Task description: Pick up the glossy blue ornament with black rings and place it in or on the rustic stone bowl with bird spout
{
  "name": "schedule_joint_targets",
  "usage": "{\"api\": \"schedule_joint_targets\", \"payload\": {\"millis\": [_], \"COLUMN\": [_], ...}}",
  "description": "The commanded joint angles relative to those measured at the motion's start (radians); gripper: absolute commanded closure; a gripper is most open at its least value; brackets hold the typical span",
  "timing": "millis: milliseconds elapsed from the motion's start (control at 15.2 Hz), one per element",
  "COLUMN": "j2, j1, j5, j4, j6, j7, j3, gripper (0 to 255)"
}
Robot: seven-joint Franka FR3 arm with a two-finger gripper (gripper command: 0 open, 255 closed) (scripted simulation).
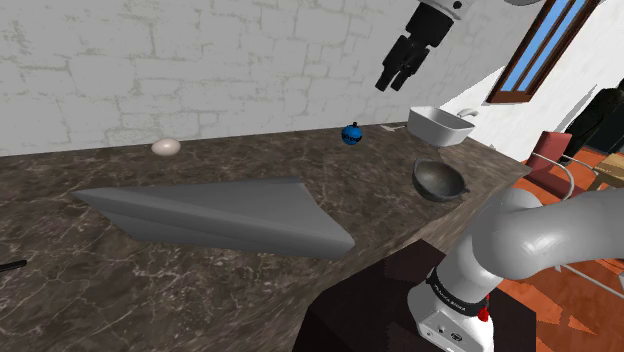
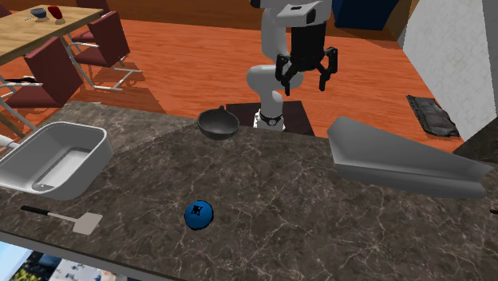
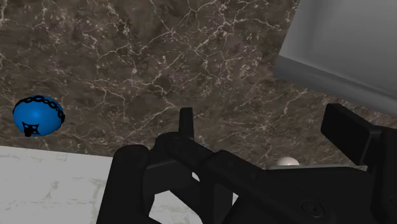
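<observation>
Reach step: pincer (image 2: 304, 80) wide, empty, aloft. Ornament (image 2: 199, 215) on tabletop (image 2: 303, 215), well apart from bowl (image 2: 217, 124); next, drop onto it.

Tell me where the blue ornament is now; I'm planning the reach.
In the shoulder view the ornament lies on the counter near the wall, left of the white basin and apart from it.

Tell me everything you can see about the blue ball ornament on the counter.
The blue ornament is a glossy round ball with a black chain-like ring looped around it and a small black fitting on one side. It rests alone on the dark marble-look countertop, close to the white wall, touching nothing else.
</observation>
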Motion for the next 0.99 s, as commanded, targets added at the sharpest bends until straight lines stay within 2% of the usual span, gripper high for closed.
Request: {"api": "schedule_joint_targets", "payload": {"millis": [0, 462, 924], "j2": [0.0, -0.074, -0.027], "j1": [0.0, -0.003, 0.019], "j5": [0.0, -0.054, -0.092], "j4": [0.0, -0.199, -0.294], "j6": [0.0, 0.198, 0.404], "j7": [0.0, -0.263, -0.549], "j3": [0.0, -0.187, -0.418], "gripper": [0, 0, 0]}}
